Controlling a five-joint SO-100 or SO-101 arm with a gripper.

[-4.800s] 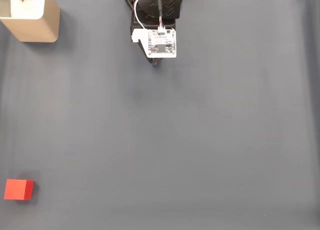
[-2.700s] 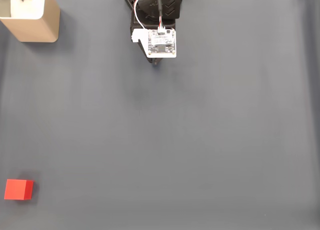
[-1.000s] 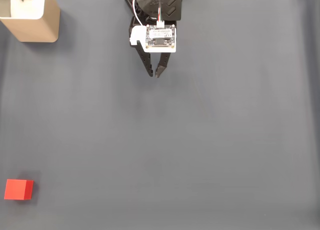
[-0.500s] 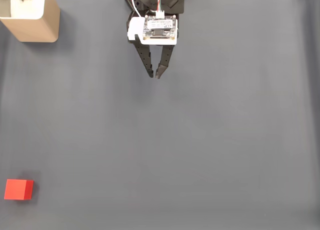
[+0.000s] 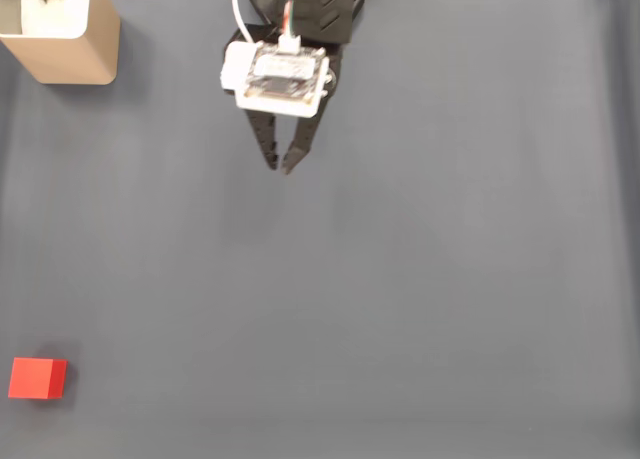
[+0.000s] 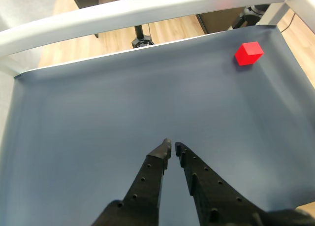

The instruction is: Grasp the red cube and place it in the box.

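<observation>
Above the grey counter (image 5: pixel 420 259), my end effector (image 5: pixel 278 166) hangs empty, fingers nearly together, angled toward the red cube (image 5: pixel 38 378) far off; box (image 5: pixel 62 39) well apart.

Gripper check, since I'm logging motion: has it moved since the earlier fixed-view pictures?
Yes. The gripper has shifted left, toward the box, and farther out over the mat.

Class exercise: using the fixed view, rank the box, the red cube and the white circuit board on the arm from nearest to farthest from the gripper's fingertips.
Measured from the gripper:
1. The white circuit board, mounted on the arm just above the fingers.
2. The box, in the top-left corner of the grey mat.
3. The red cube, in the bottom-left corner, clearly the farthest.
</observation>
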